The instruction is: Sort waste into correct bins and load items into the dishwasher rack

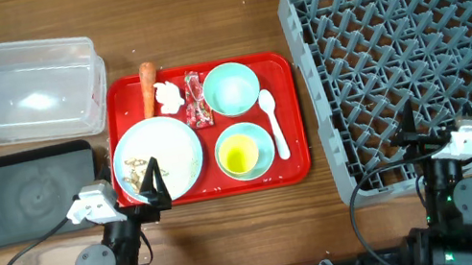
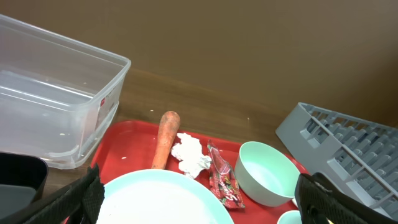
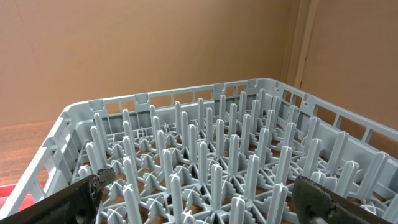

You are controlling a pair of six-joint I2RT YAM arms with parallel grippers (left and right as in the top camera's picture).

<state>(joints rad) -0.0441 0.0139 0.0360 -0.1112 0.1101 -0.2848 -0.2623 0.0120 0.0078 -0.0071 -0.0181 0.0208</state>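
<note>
On the red tray, a carrot piece (image 1: 148,87), a white tissue (image 1: 169,95) and a red-and-white wrapper (image 1: 198,100) lie beside the pale green bowl (image 1: 231,88). A yellow cup (image 1: 238,157) sits in the light blue bowl (image 1: 261,138), next to the white spoon (image 1: 274,124). The plate (image 1: 166,150) holds beige crumbs (image 1: 135,179). My left gripper (image 1: 152,181) is open over the plate's near edge (image 2: 161,199), with the carrot (image 2: 165,138), tissue (image 2: 190,154), wrapper (image 2: 222,177) and green bowl (image 2: 267,174) ahead. My right gripper (image 1: 413,140) is open and empty above the grey rack (image 1: 417,52) pegs (image 3: 205,143).
The clear tub (image 1: 14,89) stands at the back left and the black tray (image 1: 28,194) lies in front of it, both left of the red tray (image 1: 278,66). The tub (image 2: 56,106) and rack corner (image 2: 348,134) flank the left wrist view.
</note>
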